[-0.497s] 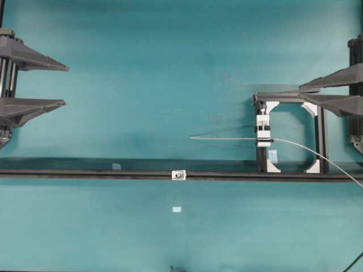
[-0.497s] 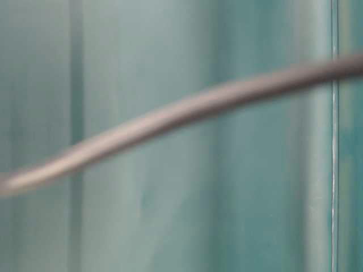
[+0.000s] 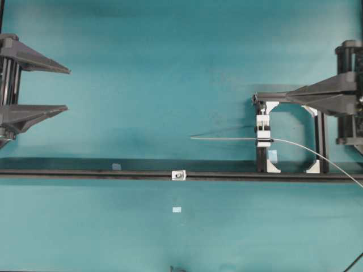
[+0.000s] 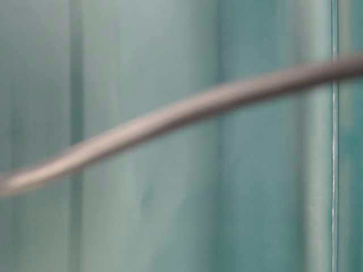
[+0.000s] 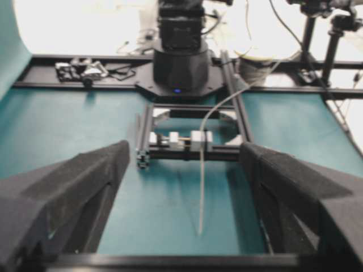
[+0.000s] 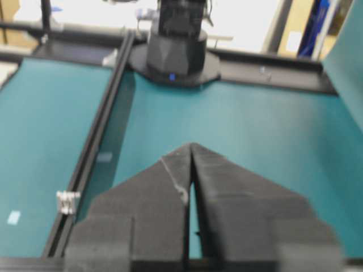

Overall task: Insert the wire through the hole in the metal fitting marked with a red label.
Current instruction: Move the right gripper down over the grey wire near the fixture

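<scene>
The thin silvery wire (image 3: 227, 137) runs straight left from a white clamp block (image 3: 264, 131), its tip free over the mat. Behind the clamp it curves off to the right edge. The small silver fitting (image 3: 178, 175) with its dark hole sits on the long black rail (image 3: 85, 174), below and left of the wire tip. My left gripper (image 3: 68, 89) is open and empty at the far left; its wrist view shows the wire (image 5: 202, 192) ahead between the fingers. My right gripper (image 3: 290, 92) is shut and empty above the clamp frame, also in its wrist view (image 6: 191, 146). The fitting (image 6: 67, 201) shows there at lower left.
The clamp stands on a black frame (image 3: 321, 136) with white corner brackets joined to the rail. Pale blue tape patches lie on the mat (image 3: 177, 209), by the rail (image 3: 116, 166) and by the frame (image 3: 273, 155). The table-level view shows only a blurred wire (image 4: 181, 113).
My right gripper's fingers, slightly apart before, have come together. The wire and fitting have not moved. The left gripper has barely shifted.
</scene>
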Action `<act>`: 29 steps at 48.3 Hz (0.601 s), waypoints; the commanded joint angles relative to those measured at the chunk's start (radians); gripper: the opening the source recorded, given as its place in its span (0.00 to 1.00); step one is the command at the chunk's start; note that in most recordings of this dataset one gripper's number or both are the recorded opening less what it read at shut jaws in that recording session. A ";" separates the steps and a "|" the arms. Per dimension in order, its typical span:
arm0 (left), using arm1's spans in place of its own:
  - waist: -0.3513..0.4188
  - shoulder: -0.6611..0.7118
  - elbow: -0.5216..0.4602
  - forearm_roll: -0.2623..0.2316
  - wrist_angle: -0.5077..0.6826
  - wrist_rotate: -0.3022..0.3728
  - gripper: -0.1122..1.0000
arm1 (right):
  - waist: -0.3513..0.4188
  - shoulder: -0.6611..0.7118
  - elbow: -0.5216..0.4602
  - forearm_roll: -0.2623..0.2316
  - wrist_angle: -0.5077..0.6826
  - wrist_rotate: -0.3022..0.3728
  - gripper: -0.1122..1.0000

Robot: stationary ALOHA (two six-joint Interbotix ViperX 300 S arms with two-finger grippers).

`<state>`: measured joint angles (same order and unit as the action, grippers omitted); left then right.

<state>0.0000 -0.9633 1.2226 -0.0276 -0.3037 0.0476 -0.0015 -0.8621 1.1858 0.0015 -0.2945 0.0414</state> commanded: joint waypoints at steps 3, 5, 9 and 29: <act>0.003 0.009 0.003 -0.002 -0.026 0.025 0.69 | -0.017 0.034 -0.026 0.000 -0.009 0.000 0.29; 0.003 0.011 0.008 -0.003 -0.034 0.026 0.69 | -0.020 0.041 -0.028 0.000 -0.009 0.000 0.30; 0.003 0.020 0.015 -0.003 -0.041 0.026 0.69 | -0.021 0.058 -0.031 0.000 -0.011 0.000 0.29; 0.003 0.216 0.006 -0.006 -0.055 0.026 0.72 | -0.021 0.282 -0.110 0.000 -0.008 0.029 0.30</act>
<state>0.0000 -0.7655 1.2471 -0.0322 -0.3421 0.0721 -0.0199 -0.6182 1.1137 0.0015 -0.2976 0.0583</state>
